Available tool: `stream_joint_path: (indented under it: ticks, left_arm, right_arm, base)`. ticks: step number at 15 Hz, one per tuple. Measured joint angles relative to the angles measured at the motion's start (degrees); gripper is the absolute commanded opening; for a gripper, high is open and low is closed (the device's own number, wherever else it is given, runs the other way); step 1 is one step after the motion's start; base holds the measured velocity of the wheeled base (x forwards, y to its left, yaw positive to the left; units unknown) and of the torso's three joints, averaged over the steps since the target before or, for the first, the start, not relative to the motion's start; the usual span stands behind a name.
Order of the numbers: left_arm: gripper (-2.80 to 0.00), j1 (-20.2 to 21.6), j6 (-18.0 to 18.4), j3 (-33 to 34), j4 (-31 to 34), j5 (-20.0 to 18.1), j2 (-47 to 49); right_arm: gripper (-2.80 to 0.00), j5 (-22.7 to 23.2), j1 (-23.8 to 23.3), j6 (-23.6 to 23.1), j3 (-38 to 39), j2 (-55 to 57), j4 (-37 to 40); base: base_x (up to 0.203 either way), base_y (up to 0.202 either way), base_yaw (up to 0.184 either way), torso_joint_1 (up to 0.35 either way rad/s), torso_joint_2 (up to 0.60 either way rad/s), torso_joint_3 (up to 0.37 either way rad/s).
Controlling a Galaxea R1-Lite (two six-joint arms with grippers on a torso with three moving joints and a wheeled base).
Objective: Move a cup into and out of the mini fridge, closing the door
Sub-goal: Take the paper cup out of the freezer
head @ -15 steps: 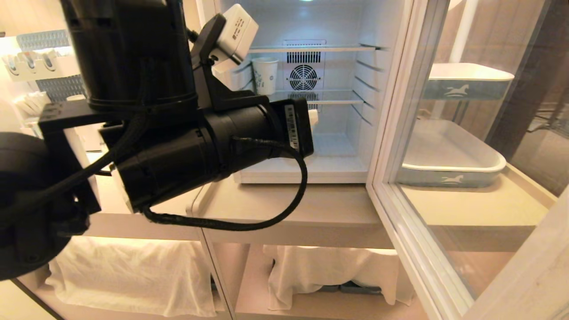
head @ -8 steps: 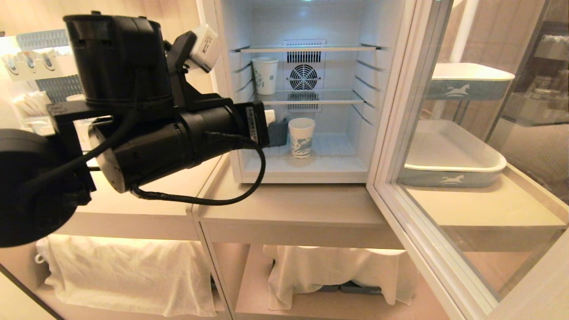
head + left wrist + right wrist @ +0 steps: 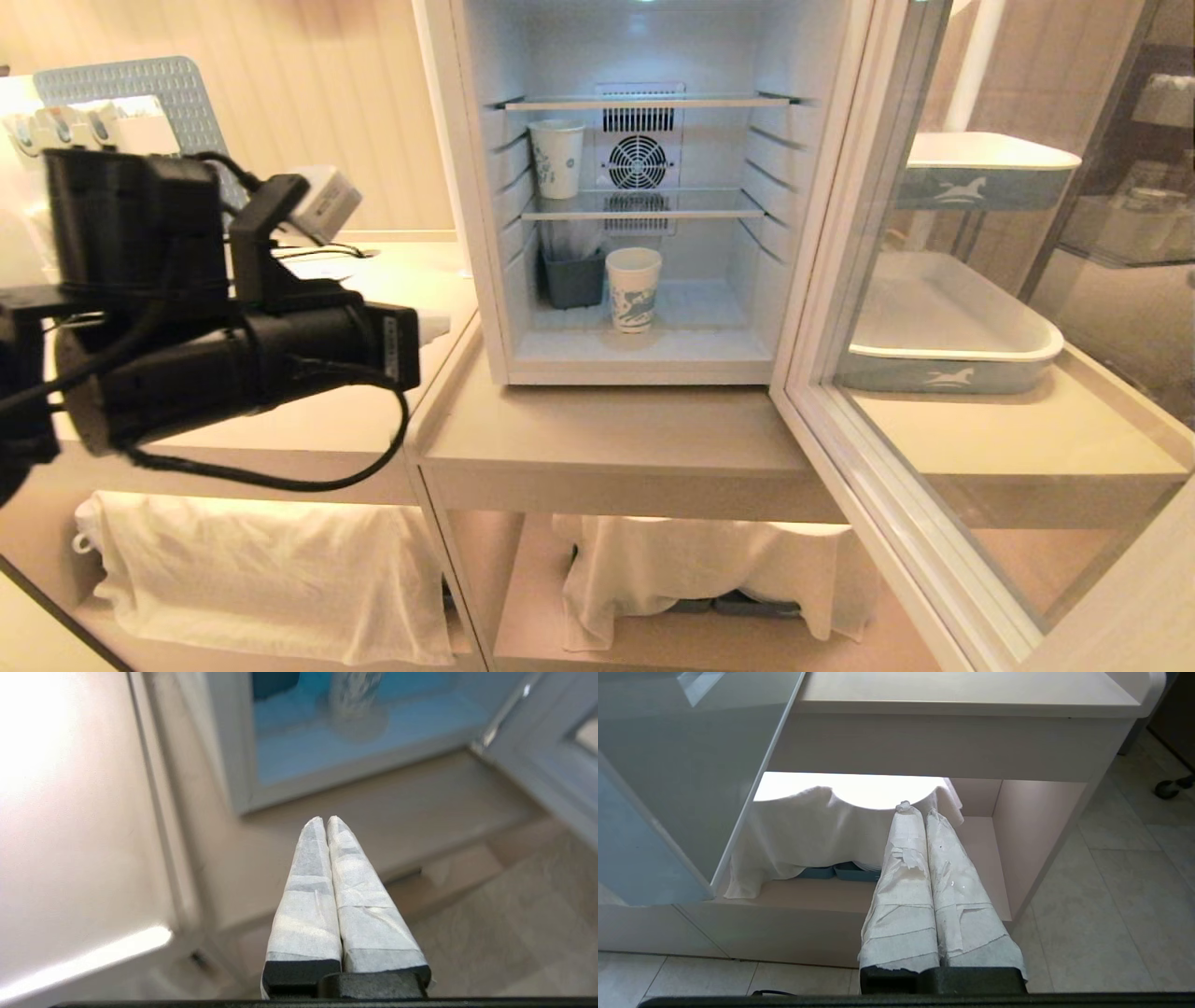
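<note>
Head view: the small white paper cup with blue print [image 3: 633, 289] stands on the floor of the white mini fridge [image 3: 644, 359], beside a grey bin [image 3: 572, 278]. It looks light and crushable, best pinched gently mid-wall. The white-framed glass door [image 3: 845, 392] stands open. Left tool [image 3: 325, 820] is outside the fridge, fingers together and empty; right tool [image 3: 918, 810], also together, is held in front of the table [image 3: 971, 693].

Left gripper [image 3: 326, 820] and right gripper [image 3: 920, 810], fingers [image 3: 303, 896] pressed together, empty.

cups [image 3: 634, 288]: 2 | fridge [image 3: 644, 56]: 1 | trays [image 3: 943, 327]: 2 | grippers [image 3: 325, 821]: 2
</note>
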Motion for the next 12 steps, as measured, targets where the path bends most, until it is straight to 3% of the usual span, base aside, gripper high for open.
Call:
stream_joint_path:
  ticks: [2,4,6,8,12]
  left_arm:
    - [-2.80,5.9,4.1,5.3,4.3,-5.9,-7.0]
    - [-2.80,12.3,9.0,12.8,9.0,-8.5,-16.2]
    - [-2.80,17.4,10.9,22.8,10.2,-6.9,-27.1]
    - [-2.80,20.5,9.9,31.4,10.8,-4.4,-38.6]
    - [-2.80,22.0,10.5,48.1,11.7,2.4,-59.6]
  right_arm:
    - [-2.80,0.0,0.0,0.0,0.0,0.0,0.0]
    - [-2.80,0.0,0.0,0.0,0.0,0.0,0.0]
    - [-2.80,0.0,0.0,0.0,0.0,0.0,0.0]
    - [-2.80,0.0,0.0,0.0,0.0,0.0,0.0]
    - [-2.80,0.0,0.0,0.0,0.0,0.0,0.0]
  base:
    - [0.000,0.000,0.000,0.000,0.00,0.000]
    - [0.000,0.000,0.000,0.000,0.00,0.000]
    - [0.000,0.000,0.000,0.000,0.00,0.000]
    - [0.000,0.000,0.000,0.000,0.00,0.000]
    - [0.000,0.000,0.000,0.000,0.00,0.000]
